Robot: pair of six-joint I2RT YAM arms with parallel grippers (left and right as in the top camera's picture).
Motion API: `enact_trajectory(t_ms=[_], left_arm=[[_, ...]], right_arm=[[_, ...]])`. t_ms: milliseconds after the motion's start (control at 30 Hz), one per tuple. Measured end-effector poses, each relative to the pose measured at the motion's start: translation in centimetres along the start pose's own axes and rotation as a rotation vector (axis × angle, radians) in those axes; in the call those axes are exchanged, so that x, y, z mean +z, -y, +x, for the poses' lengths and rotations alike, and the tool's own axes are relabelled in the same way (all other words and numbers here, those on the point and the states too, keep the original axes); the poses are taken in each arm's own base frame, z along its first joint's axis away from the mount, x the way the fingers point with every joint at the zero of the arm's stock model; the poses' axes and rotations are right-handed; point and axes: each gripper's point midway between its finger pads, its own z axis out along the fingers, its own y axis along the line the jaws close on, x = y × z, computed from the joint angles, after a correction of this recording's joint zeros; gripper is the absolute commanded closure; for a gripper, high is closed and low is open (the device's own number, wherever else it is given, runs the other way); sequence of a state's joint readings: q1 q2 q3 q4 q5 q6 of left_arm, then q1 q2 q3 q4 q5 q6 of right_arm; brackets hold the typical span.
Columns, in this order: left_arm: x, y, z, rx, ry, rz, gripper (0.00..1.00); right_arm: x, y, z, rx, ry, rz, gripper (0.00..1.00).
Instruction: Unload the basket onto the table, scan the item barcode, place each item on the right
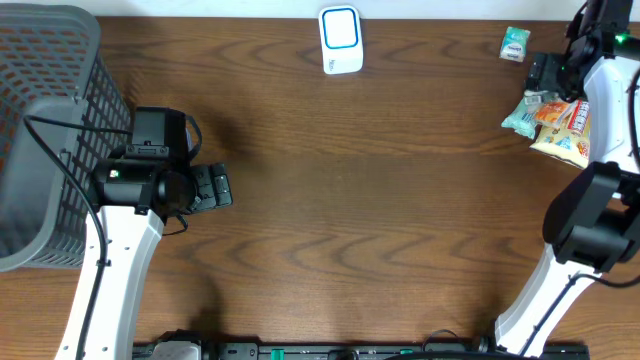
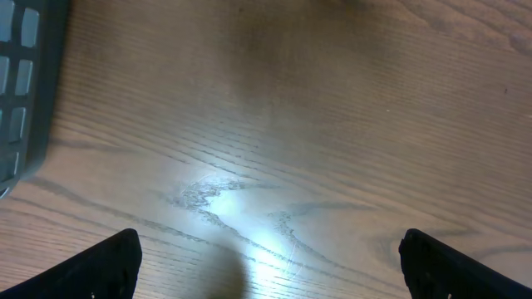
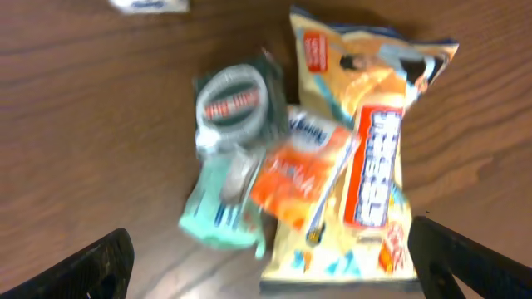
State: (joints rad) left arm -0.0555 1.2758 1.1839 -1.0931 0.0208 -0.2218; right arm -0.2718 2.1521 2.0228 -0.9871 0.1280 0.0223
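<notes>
One grey mesh basket [image 1: 50,120] stands at the table's [image 1: 380,220] left edge, and just beside it one left gripper [image 1: 213,187] hovers over bare wood. Its wrist view shows what the overhead cannot: both fingertips spread wide, with nothing between them. One white-and-blue scanner [image 1: 340,40] sits at the middle of the far edge, and one small green packet [image 1: 515,44] lies alone further right. At the right edge lies one heap of snack packets [image 1: 555,122]. The right wrist view separates it into four overlapping pieces: a teal pouch [image 3: 218,212], a dark packet with a round label [image 3: 237,104], an orange sachet [image 3: 299,170] and a large yellow bag [image 3: 366,75] with a red-and-white label [image 3: 376,166]. The scanner is out of that view. The right gripper [image 3: 270,237] hangs above the heap, released, jaws spread wide and gripping nothing.
</notes>
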Motion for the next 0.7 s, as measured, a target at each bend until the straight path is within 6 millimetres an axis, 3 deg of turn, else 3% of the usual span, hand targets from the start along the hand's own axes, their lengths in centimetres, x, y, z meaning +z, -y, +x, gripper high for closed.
enact_trajectory(t_ms=[133, 367, 433, 567, 700], left_arm=[[0.0, 0.0, 0.0, 0.000, 0.000, 0.000, 0.02], [0.0, 0.0, 0.0, 0.000, 0.000, 0.000, 0.03], [0.0, 0.0, 0.0, 0.000, 0.000, 0.000, 0.02], [0.0, 0.0, 0.0, 0.000, 0.000, 0.000, 0.02], [0.0, 0.0, 0.0, 0.000, -0.001, 0.000, 0.02]], right_arm=[[-5.4, -0.8, 0.5, 0.017, 0.017, -0.089, 0.01], [-20.1, -2.5, 2.4, 0.046, 0.161, -0.286, 0.01], [-23.2, -3.0, 3.3, 0.038, 0.207, -0.324, 0.01], [-26.9, -4.7, 7.0, 0.000, 0.246, -0.392, 0.01], [-27.5, -6.1, 12.1, -0.045, 0.230, -0.438, 0.01]])
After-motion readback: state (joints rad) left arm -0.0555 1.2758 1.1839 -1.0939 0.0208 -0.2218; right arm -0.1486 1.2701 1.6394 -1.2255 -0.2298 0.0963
